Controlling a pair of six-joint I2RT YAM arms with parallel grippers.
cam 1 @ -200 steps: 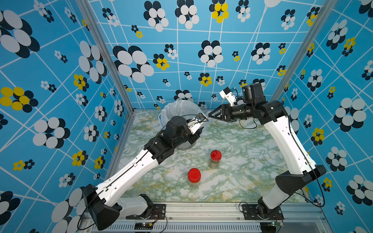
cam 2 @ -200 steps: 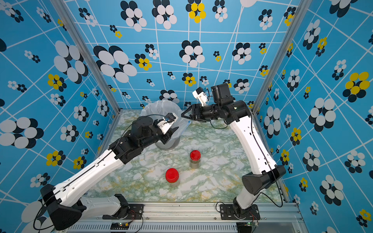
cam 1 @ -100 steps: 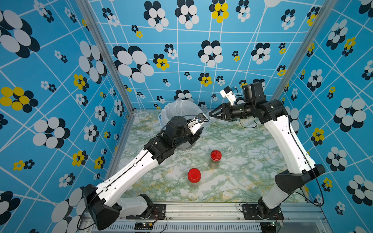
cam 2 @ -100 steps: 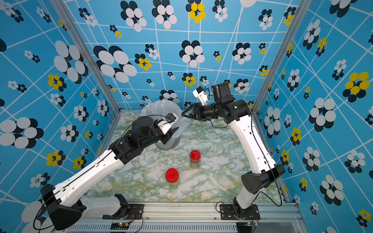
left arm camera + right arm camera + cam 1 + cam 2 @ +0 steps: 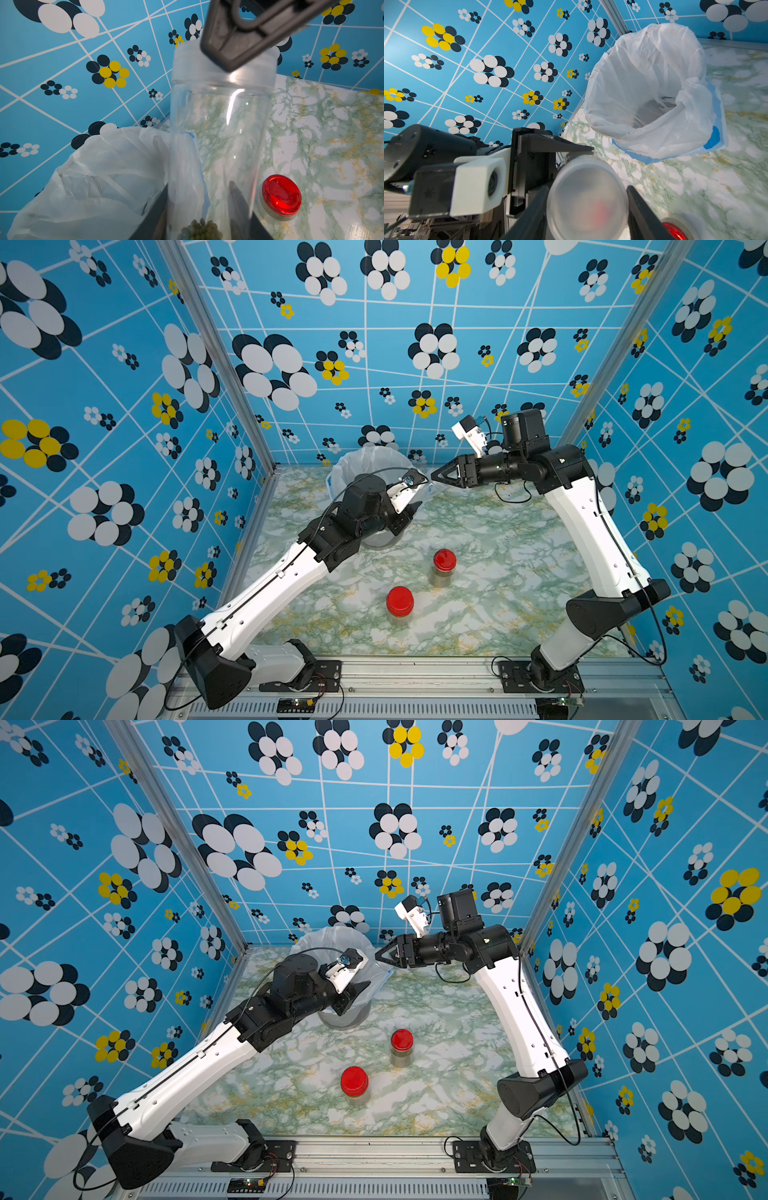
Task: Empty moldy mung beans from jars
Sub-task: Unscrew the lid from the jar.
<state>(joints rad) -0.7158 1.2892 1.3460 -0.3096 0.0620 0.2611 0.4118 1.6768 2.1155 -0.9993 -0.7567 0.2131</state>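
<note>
My left gripper [image 5: 198,184] is shut on the lower part of a tall narrow clear jar [image 5: 220,124], held tilted beside the bin in both top views [image 5: 424,494] [image 5: 376,974]. A small heap of green mung beans [image 5: 201,229] lies at the jar's base, between my fingers. My right gripper [image 5: 588,187] is shut on the jar's frosted lid [image 5: 587,199], which shows as a pale cap [image 5: 187,62] in the left wrist view. Two shorter jars with red lids [image 5: 444,568] [image 5: 400,605] stand upright on the table, apart from both grippers.
A bin lined with a white plastic bag [image 5: 365,460] [image 5: 643,83] stands at the back of the marbled table [image 5: 498,572], right behind the left gripper [image 5: 407,514]. Blue flowered walls close in three sides. A metal rail [image 5: 415,672] runs along the front edge.
The right gripper's jaws have closed in on the tall jar's lid. Both arms stay almost where they were, and the left keeps its hold on the jar.
</note>
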